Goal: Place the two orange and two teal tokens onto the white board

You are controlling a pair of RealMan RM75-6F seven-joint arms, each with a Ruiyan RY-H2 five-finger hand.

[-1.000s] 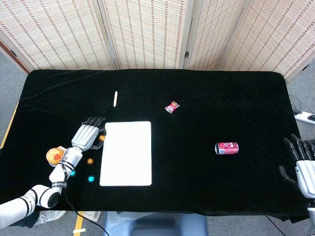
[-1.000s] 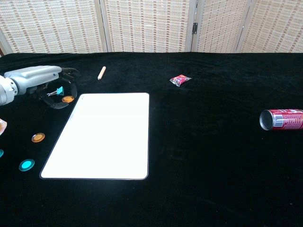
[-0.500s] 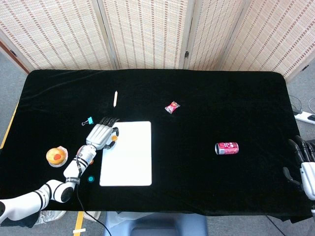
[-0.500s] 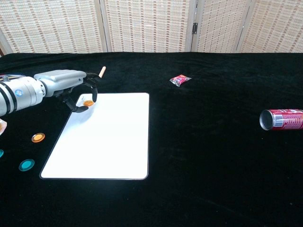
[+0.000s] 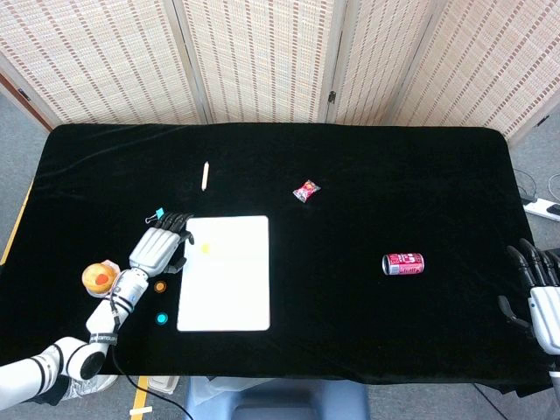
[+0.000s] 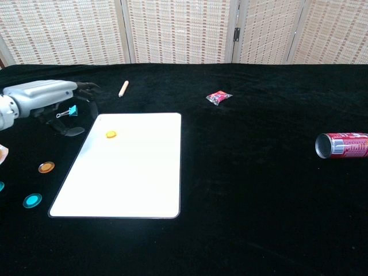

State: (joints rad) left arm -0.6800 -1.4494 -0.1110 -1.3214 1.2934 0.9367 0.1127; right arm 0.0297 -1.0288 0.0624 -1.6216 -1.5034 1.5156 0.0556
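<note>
Fingers (image 5: 175, 223) of the left hand (image 5: 157, 248) are extended and holding nothing, just off the upper-left corner of the flat white rectangular board (image 5: 229, 289), left of centre in head view. Right hand (image 5: 541, 293) sits idle at the right edge, fingers apart, nothing in it.

Status as it lies: one small round orange token (image 6: 111, 134) is on the board near its upper-left corner. Off the board, on the black cloth worktop (image 5: 367, 175) left of it: second orange token (image 6: 46, 167), a round teal token (image 6: 32, 200) below that, and another teal one cut off at the chest view's left edge (image 6: 1, 186).

Likely next: grab the off-board orange token, the nearest.
- Tokens are thin and flat on cloth; come straight down and pinch the rim.
- Keep clear of the blue binder clip (image 6: 69, 111) right by the hand.
- Lift, don't slide over the board edge.
- Set it down clear of the first token.
</note>
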